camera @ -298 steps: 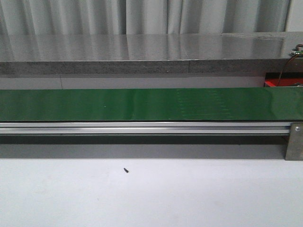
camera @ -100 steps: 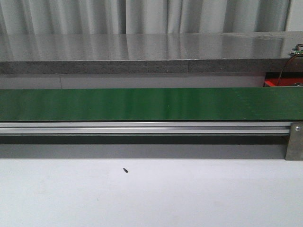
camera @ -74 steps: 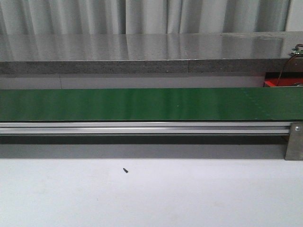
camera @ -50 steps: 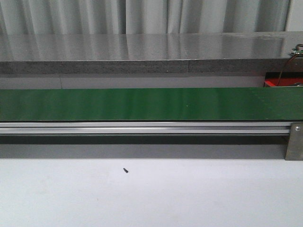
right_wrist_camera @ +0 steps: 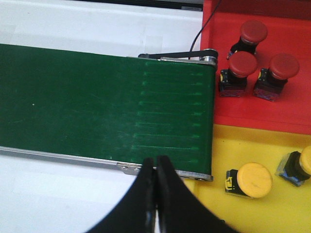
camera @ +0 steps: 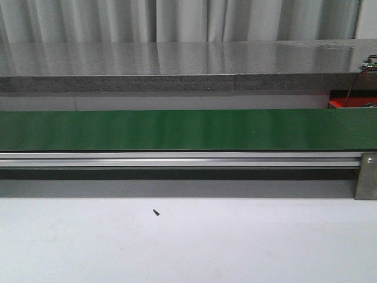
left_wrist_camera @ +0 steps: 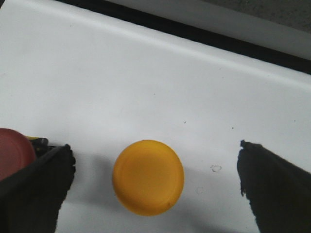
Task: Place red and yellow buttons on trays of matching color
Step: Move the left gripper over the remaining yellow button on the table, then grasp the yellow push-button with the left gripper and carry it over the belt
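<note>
A: Where was the yellow button (left_wrist_camera: 148,177) at that point?

B: On the white tabletop (left_wrist_camera: 146,82), between the spread fingers of the left gripper (left_wrist_camera: 154,187), touching neither. A red button (left_wrist_camera: 14,153) showed just beside one finger, partly hidden by it.

A: And the trays?

B: Past the end of the green conveyor belt (right_wrist_camera: 97,107). The red tray (right_wrist_camera: 291,102) held three red buttons, the yellow tray (right_wrist_camera: 252,145) two yellow ones. The right gripper (right_wrist_camera: 156,194) hung over the belt's near edge, fingers pressed together on nothing.

A: What might have gone wrong?

B: I judged the neighbouring red button the hazard: a descending finger could have clipped or dragged it. The yellow cap also looked domed and smooth, so an off-centre pinch might have let it squirt free.
</note>
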{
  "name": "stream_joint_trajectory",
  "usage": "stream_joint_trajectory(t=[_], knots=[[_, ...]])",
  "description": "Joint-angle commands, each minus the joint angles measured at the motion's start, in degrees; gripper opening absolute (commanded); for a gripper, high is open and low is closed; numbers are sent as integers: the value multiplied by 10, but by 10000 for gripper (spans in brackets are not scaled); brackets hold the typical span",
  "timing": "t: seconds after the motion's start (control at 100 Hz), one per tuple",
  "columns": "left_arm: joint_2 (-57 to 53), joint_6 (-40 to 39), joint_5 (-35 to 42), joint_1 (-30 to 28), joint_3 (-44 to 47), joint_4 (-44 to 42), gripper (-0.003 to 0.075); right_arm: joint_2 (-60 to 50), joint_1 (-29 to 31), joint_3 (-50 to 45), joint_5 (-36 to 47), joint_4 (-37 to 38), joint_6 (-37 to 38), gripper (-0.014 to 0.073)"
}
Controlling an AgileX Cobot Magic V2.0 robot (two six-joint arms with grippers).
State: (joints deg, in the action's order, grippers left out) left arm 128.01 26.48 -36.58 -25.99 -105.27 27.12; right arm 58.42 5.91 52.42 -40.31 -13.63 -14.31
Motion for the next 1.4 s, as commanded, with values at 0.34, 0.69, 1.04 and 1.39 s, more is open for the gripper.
stream_joint_trajectory(t=[0.34, 0.69, 1.04, 1.39], knots=[[-12, -15, 32, 3, -19, 17, 605, -9, 0, 18, 32, -7, -1, -68], [-12, -15, 45, 3, -19, 18, 330, -9, 0, 18, 32, -7, -1, -68], [-37, -15, -11, 3, -63, 18, 59, -9, 0, 18, 32, -7, -1, -68], [-159, -12, -97, 8, -68, 45, 43, -9, 0, 18, 32, -7, -1, -68]])
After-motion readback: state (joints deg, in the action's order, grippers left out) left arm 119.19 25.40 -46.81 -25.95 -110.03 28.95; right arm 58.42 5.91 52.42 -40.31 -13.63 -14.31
